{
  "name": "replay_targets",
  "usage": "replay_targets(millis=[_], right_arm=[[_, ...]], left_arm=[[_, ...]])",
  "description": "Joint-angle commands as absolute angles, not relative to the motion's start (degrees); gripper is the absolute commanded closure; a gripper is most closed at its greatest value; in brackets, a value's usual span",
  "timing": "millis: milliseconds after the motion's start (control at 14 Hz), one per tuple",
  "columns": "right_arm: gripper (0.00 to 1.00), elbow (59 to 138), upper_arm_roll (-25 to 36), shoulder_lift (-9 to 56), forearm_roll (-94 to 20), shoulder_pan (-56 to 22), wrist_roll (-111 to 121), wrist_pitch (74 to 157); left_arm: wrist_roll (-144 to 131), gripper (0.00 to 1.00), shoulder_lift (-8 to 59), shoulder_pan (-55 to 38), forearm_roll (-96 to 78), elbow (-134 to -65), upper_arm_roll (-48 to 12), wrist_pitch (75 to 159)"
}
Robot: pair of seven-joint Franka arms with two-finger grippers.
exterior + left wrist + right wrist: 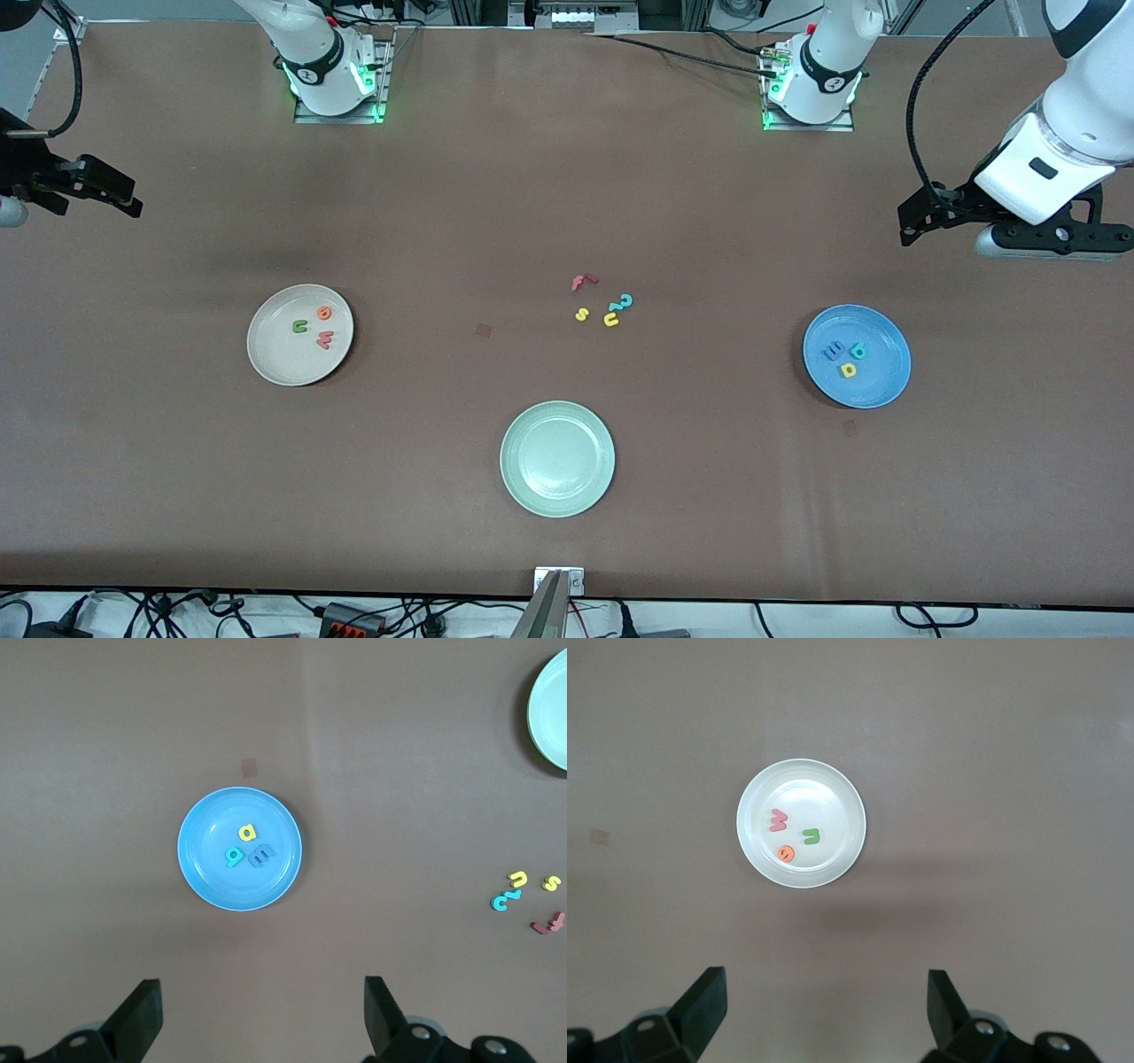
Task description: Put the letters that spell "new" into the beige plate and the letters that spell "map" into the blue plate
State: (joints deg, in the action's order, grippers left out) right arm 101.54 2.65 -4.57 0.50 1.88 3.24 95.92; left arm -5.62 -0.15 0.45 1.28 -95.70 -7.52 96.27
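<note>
**A:** Starting at the right arm's end of the table, what did you see?

**B:** The right gripper hung high over that end, jaws spread wide and empty; that arm waited. Below it sat the beige plate with the dark green n, the orange e and the pinkish-red w lying in it, close together but apart from one another.

**A:** And toward the middle?

**B:** The pale green plate stood nearest the front camera with nothing in it. Farther from the camera lay six loose pieces on the table: two reddish ones, a yellow s, a yellow u and two teal ones. The u and a teal piece may have been touching; I couldn't tell at that size.

**A:** The left arm's end?

**B:** The blue plate held the blue m, the teal p and the yellow a, bunched near its middle. The left gripper hovered over that end, fingers parted, gripping nothing, also waiting.

**A:** So how far along was it?

**B:** I'd judge it finished. Both words sat in their proper plates, and the leftovers belonged to neither word, so nothing seemed left to move.
</note>
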Motion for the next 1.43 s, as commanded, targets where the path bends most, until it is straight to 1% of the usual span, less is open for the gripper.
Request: replay_targets(millis=[0,786,1357], right_arm=[[0.00,102.9,1.8,-5.8,1.1,2.5,2.6,96.8],[0.00,102.9,1.8,-5.7,1.2,2.6,1.8,96.5],[0.00,102.8,1.9,-5.0,1.2,2.9,2.7,98.0]], left_arm=[[-4.8,0.00,0.2,0.7,0.4,-94.7,-7.6,95.3],[-4.8,0.00,0.2,0.7,0.5,-94.7,-7.6,95.2],[-5.5,0.00,0.2,1.6,-0.4,-94.8,-7.6,95.1]])
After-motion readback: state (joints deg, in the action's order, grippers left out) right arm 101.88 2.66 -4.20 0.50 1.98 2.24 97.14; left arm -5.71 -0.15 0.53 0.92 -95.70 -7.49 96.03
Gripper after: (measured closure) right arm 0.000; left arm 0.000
